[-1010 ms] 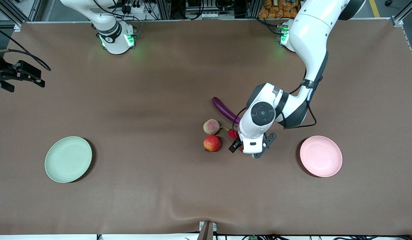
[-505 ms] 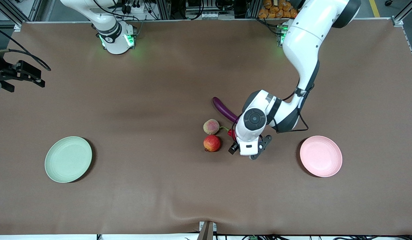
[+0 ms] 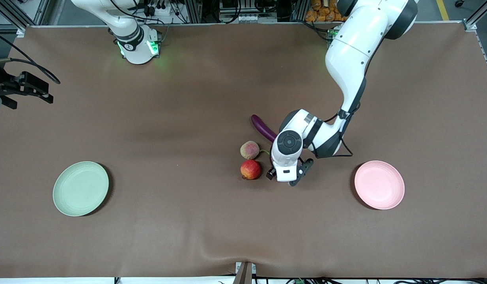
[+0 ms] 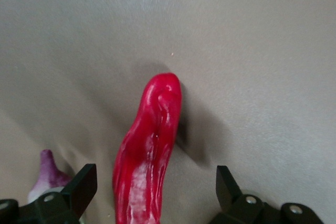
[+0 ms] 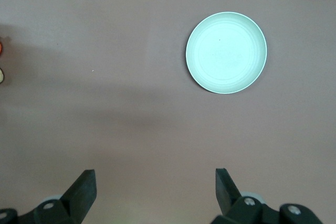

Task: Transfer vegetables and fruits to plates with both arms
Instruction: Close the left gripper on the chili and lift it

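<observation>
My left gripper [image 4: 152, 192] hangs mid-worktop, jaws wide astride the chili pepper [image 4: 148, 148] to grasp it; my right gripper [image 5: 152, 192] waits, jaws wide, high above the worktop.

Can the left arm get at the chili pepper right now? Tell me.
Probably yes: the left gripper is open, hanging directly over the chili pepper, fingers either side, nothing between them.

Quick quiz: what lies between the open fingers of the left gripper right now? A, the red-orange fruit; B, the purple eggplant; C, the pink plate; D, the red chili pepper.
D: the left wrist view shows the red chili pepper lying on the table between the open fingers of the left gripper, not yet gripped.
</observation>
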Robot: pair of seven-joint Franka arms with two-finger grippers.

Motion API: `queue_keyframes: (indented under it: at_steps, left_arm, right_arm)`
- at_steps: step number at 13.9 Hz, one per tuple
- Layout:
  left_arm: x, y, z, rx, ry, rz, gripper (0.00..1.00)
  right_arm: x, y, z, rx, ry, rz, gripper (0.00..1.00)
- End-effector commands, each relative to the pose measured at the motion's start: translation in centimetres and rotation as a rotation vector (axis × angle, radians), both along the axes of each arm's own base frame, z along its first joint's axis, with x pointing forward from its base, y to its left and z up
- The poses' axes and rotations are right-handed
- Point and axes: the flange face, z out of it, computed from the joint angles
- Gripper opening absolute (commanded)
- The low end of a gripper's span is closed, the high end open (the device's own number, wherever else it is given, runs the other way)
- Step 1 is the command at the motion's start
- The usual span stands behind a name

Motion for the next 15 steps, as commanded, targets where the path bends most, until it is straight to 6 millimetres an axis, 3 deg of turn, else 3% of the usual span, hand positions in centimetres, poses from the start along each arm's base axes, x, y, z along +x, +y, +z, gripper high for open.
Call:
queue_keyframes:
  at_steps: [1,3,4,6,7,8,10,11,13,15]
  left_arm:
    - [-0.3,-0.8,-0.5,0.029,-0.034,0.037,1.00]
    - [-0.2,-0.8,-0.4,0.045,-0.048,0.048,1.00]
    - [-0.2,-0.8,-0.4,0.046,-0.049,0.048,0.82]
    - [-0.2,-0.9,-0.2,0.043,-0.053,0.049,0.11]
    - [-0.1,-0.9,0.0,0.042,-0.054,0.049,0.00]
    - [-0.2,-0.9,-0.2,0.043,-0.053,0.050,0.00]
    - [-0.2,-0.8,0.3,0.045,-0.053,0.050,0.00]
    - [0.2,-0.4,1.5,0.044,-0.059,0.057,0.00]
    - [1.5,1.7,5.3,0.060,-0.057,0.076,0.00]
    - [3.6,5.6,9.9,0.052,-0.056,0.094,0.00]
  right_arm:
    - [0.1,-0.1,-0.1,0.015,0.001,0.007,1.00]
    - [0.1,0.0,-0.1,0.014,0.000,0.008,1.00]
    - [0.1,-0.1,-0.1,0.014,0.000,0.007,1.00]
    - [0.6,-0.3,-0.5,0.012,0.003,0.004,1.00]
    - [1.2,-0.1,-1.5,0.012,0.021,0.008,1.00]
    - [2.6,-0.3,-4.1,0.010,0.065,0.006,1.00]
    - [3.6,-0.6,-5.4,0.003,0.081,0.003,1.00]
    - [4.0,-0.2,-6.1,-0.005,0.092,0.011,1.00]
    - [4.4,0.4,-6.8,0.007,0.098,0.012,1.00]
    - [5.8,2.7,-7.6,0.009,0.075,0.040,1.00]
